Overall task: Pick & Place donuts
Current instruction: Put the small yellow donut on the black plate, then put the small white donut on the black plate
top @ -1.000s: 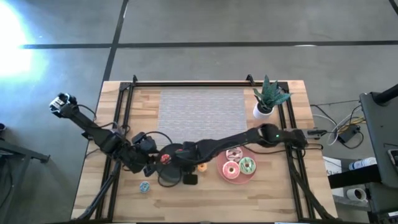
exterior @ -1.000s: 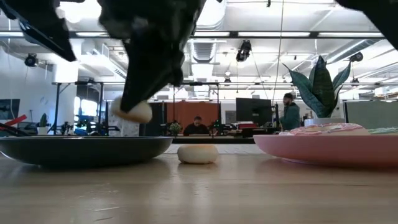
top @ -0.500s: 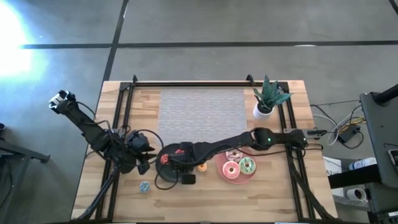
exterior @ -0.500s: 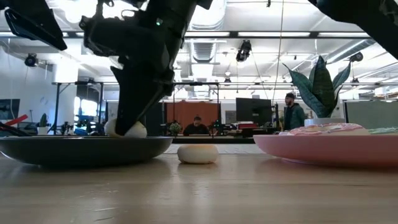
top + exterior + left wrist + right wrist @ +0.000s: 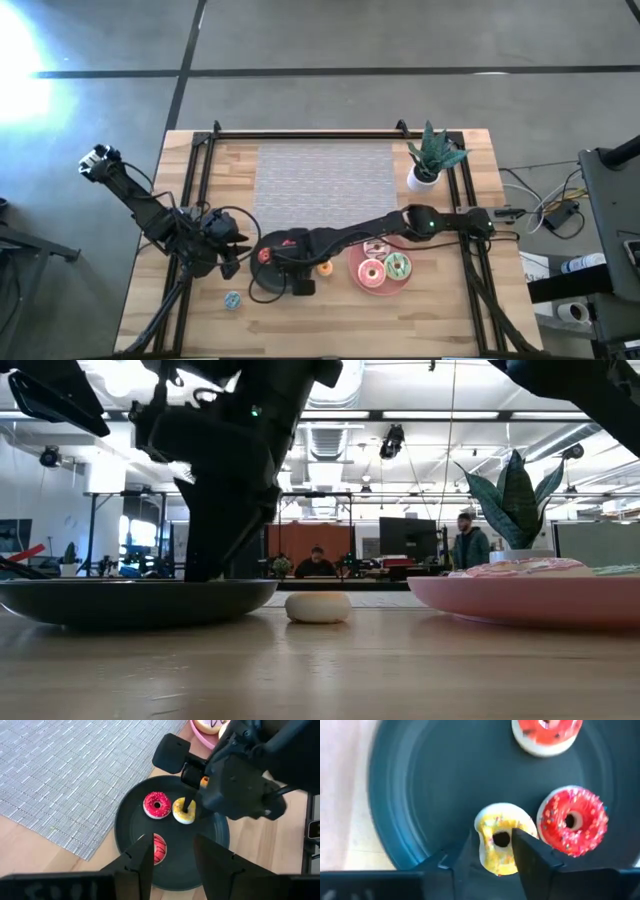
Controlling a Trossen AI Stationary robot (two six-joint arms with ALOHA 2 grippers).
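My right gripper (image 5: 495,851) stands open over the black plate (image 5: 262,285), its fingers astride a yellow donut (image 5: 504,845) that lies flat on the plate. Beside it lie a red sprinkled donut (image 5: 573,821) and a red-frosted one (image 5: 547,732). My left gripper (image 5: 172,857) hangs open at the plate's left side, holding nothing. An orange donut (image 5: 323,267) sits on the table between the plates. A teal donut (image 5: 232,299) lies near the front left. The pink plate (image 5: 360,283) carries three frosted donuts. My right gripper comes at the yellow donut (image 5: 183,811) from above, fingers pointing down, one over its outer edge and one near its hole. The donut rests flat on the black plate. Whether the fingers touch it, I cannot tell.
A grey woven mat (image 5: 325,185) covers the far middle of the table. A potted plant (image 5: 432,158) stands at the far right. Black rails run along the table's left and right sides.
My right gripper has come down onto the black plate with the yellow donut. The donut hung above the rim a second ago and now lies on the plate. My left gripper has drawn back a little toward the table's left edge.
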